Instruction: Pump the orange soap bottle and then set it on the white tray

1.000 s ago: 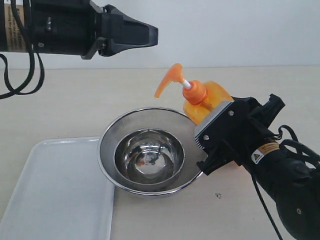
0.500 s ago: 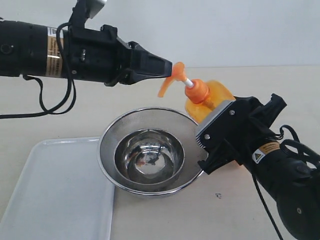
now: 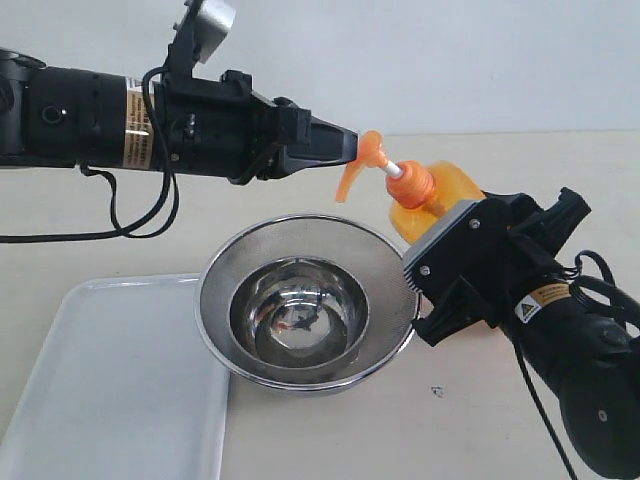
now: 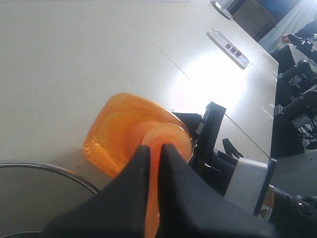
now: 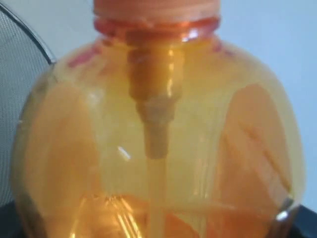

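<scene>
At two o'clock from the steel bowl (image 3: pixel 222 275), right fingers (image 3: pixel 446 243) grasp the tilted soap bottle (image 3: pixel 452 193). Left fingers (image 3: pixel 328 146), clenched together, touch its pump head (image 3: pixel 368 152). Tray (image 3: pixel 110 385) lies at eight o'clock.

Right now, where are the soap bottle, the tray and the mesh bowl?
soap bottle (image 3: pixel 455 195): exterior view, orange body.
tray (image 3: pixel 110 380): exterior view, bare floor.
mesh bowl (image 3: pixel 385 283): exterior view, right inner wall.

Right arm (image 3: pixel 590 372): small yellow-and-white sticker (image 3: pixel 537 301) with black warning triangle, print too small to read. Left arm (image 3: pixel 70 115): gold band label (image 3: pixel 134 124), fine dark print illegible. No words or numbers legible.
</scene>
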Robot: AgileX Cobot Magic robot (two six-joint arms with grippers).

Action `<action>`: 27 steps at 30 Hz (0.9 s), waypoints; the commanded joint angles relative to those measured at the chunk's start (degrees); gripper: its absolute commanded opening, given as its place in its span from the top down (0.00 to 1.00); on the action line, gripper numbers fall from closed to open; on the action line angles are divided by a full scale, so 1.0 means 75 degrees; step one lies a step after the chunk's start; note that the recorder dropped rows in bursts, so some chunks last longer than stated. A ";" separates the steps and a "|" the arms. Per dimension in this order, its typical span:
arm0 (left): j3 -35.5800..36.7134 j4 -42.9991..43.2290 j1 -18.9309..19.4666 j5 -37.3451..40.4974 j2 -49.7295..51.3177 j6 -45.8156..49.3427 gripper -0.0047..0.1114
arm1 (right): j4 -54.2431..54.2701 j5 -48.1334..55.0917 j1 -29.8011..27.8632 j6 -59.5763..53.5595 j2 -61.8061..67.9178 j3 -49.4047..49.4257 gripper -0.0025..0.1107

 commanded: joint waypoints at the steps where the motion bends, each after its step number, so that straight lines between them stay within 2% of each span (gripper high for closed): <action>1: 0.0078 0.0476 -0.0111 0.0189 0.0351 0.0137 0.92 | -0.0820 0.0142 0.0091 0.0383 -0.0083 -0.0045 0.98; 27: 0.0078 0.0059 -0.0349 0.0226 0.0743 0.0621 0.92 | -0.0786 0.0093 0.0357 0.0335 -0.0083 -0.0045 0.98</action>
